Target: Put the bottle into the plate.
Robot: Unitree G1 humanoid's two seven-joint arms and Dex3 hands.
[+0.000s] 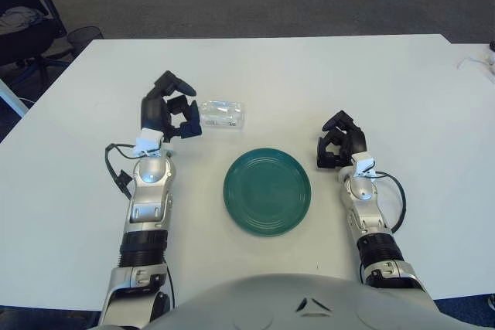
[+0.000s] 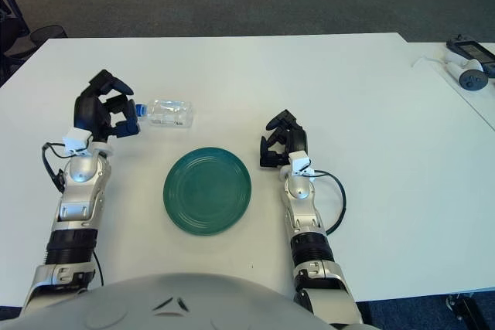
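Your bottle (image 2: 168, 113) lies on its side on the counter (image 2: 363, 90), just behind the green plate (image 2: 207, 191) and outside it. Your left hand (image 2: 104, 117) sits at its cap end, fingers (image 1: 188, 110) curled, gripping nothing. Your right hand (image 2: 282, 143) rests right of the plate, fingers curled, empty.

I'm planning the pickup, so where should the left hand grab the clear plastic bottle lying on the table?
Grip the clear plastic bottle around its mid-body, coming from above: it lies on its side, blue cap toward the left hand, long sides exposed. The right hand sits beside the green round plate.
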